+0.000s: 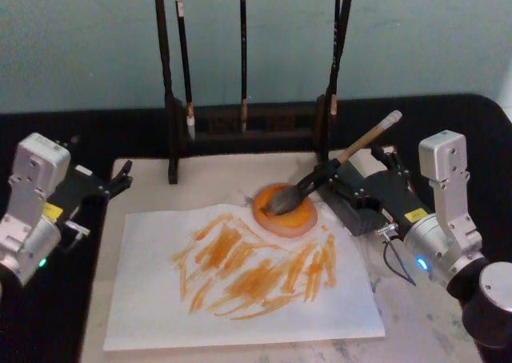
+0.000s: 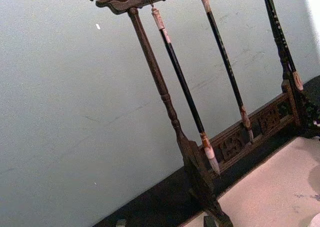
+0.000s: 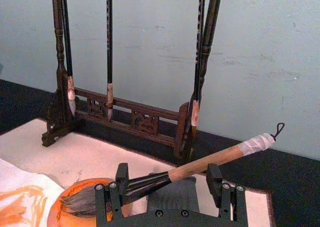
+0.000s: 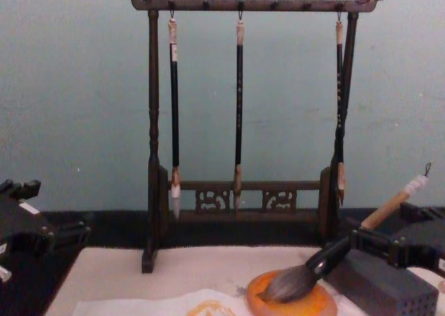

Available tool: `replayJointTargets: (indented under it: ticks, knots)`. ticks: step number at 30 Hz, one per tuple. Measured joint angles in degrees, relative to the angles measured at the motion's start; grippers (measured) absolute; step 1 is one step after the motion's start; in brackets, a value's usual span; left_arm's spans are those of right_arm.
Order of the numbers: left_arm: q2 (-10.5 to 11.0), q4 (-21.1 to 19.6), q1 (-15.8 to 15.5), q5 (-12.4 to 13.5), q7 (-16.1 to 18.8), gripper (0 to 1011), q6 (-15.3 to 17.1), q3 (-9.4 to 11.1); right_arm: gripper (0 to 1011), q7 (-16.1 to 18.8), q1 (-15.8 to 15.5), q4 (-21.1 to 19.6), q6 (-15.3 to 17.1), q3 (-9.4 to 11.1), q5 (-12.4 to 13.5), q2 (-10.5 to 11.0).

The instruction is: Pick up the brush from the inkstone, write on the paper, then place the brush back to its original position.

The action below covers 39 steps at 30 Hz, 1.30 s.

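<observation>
While the brush bristles are rested on the inkstone, its handle is flanked by the right pincer, fingers apart; the left pincer, jaw state untellable, is parked well left of the inkstone.

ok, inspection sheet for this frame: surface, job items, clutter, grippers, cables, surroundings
Surface: beige felt mat on a black table.
Job's things: large grey-bristled brush with tan wooden handle lies tilted, bristles in the round orange inkstone; white paper sheet covered in orange strokes.
Clutter: dark carved wooden brush rack with three thin hanging brushes; grey perforated block.
Grippers: right gripper, jaws open either side of the brush handle, not clamped; left gripper idle at the mat's left edge.
Cables: black wire by the right wrist.
Surroundings: pale teal wall.
</observation>
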Motion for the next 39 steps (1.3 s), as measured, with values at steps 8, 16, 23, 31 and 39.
replayJointTargets:
  ticks: [8,16,23,31,39]
  knots:
    - [0.00,0.00,0.00,0.00,0.00,1001,0.00,0.00,1000,0.00,0.00,0.00,0.00,0.00,0.00,0.00]
    - [0.00,0.00,0.00,0.00,0.00,1001,0.00,0.00,1000,0.00,0.00,0.00,0.00,0.00,0.00,0.00]
    - [0.00,0.00,0.00,0.00,0.00,1001,0.00,0.00,1000,0.00,0.00,0.00,0.00,0.00,0.00,0.00]
    - [0.00,0.00,0.00,0.00,0.00,1001,0.00,0.00,1000,0.00,0.00,0.00,0.00,0.00,0.00,0.00]
    - [0.00,0.00,0.00,0.00,0.00,1001,0.00,0.00,1000,0.00,0.00,0.00,0.00,0.00,0.00,0.00]
